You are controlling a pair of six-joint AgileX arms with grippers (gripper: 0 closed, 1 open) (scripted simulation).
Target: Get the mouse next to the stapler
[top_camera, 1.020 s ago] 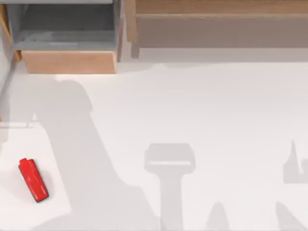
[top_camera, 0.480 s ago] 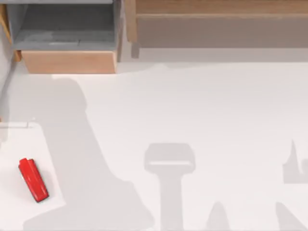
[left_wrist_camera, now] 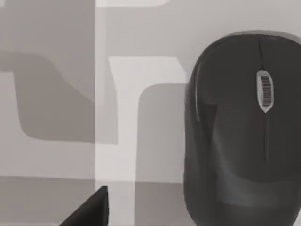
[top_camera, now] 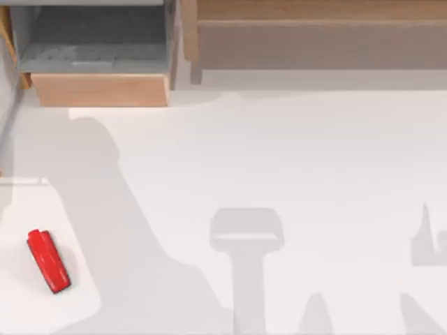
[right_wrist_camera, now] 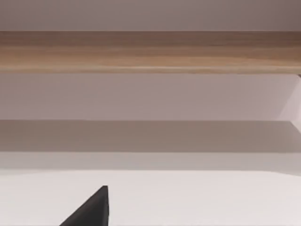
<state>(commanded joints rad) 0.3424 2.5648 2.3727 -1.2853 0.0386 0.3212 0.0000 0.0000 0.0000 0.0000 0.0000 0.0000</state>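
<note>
Left wrist camera over the mouse; you cannot tell how either gripper's jaws stand.

Your dark mouse [left_wrist_camera: 242, 132] lies on the white table [top_camera: 293, 160]; the stapler [top_camera: 48, 261] lies near the table's left edge, the wooden shelf [top_camera: 101, 87] beyond.

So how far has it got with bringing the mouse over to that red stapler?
Nothing looks done yet. The stapler lies alone near the table's left edge in the top view. In hand: the left wrist view looks straight down on the dark mouse, which sits on the table ungrasped. Left to do: gripping it, carrying it over, setting it beside the stapler.
</note>
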